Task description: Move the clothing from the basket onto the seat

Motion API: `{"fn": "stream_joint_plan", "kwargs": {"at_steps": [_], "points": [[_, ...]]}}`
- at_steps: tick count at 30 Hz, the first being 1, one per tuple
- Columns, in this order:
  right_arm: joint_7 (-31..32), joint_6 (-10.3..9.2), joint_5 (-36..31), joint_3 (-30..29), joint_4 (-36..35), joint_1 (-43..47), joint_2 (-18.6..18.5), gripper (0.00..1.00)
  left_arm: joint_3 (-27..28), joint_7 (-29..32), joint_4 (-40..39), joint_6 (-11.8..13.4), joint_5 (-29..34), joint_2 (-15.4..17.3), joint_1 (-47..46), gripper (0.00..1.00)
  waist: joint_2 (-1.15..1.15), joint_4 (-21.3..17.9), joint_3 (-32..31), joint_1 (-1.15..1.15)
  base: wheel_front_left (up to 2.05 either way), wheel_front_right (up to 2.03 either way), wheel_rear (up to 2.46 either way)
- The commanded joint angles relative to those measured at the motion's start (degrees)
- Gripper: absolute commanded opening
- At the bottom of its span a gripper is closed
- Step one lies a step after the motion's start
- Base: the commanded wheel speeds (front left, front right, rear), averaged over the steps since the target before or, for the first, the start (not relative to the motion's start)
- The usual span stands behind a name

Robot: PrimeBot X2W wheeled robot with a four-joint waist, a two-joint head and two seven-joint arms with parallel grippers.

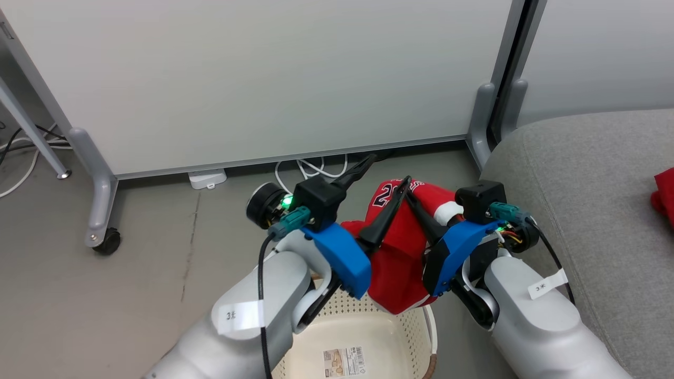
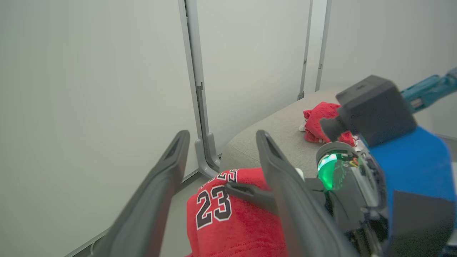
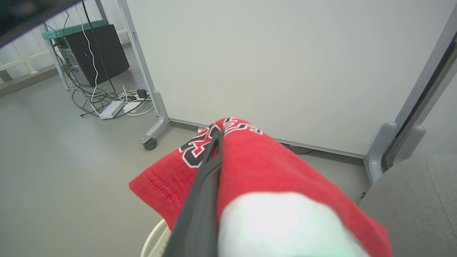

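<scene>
A bright red fabric jersey with dark, white-edged "23" lettering (image 1: pixel 400 252) is being held in the air directly above the cream-white perforated plastic laundry basket (image 1: pixel 363 310). Its lower folds are hanging just over the basket's rim. It is being gripped by the right gripper (image 1: pixel 416 202), whose jaws are being pressed together on the cloth near the printed number. The left gripper (image 1: pixel 389 168) is being held above the basket with its jaws spread wide and nothing gripped between them. One of its fingers is lying close beside the jersey, and whether it is touching cannot be told.

A second bright red garment (image 1: pixel 664 195) is lying on the large grey woven-fabric sofa (image 1: pixel 579 173), well to the right of the basket. On the part of the basket's floor in view, a printed paper label (image 1: pixel 343 362) is lying and no red cloth is being seen.

The task is being judged as about half done. One piece is lying on the seat. The other is lifted out but is not yet carried across to the right of the basket and released.
</scene>
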Motion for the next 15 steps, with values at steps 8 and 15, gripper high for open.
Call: {"fn": "stream_joint_plan", "kwargs": {"at_steps": [8, 15], "points": [[0.6, 0.03, -1.5, -2.3, -4.2, 1.7, -1.3, 0.00, 11.0, -0.2, -8.1, -0.6, 9.2, 3.3, 12.1, 1.00, 0.00, 0.5, 1.1, 0.00, 0.00, 0.00, 0.00], [2.3, 0.02, -2.9, -4.2, -7.8, 3.9, -1.7, 0.00, 17.0, -0.2, -10.2, -1.2, 13.8, 4.6, 20.3, 1.00, 0.00, 0.4, 1.6, 0.00, 0.00, 0.00, 0.00]]}}
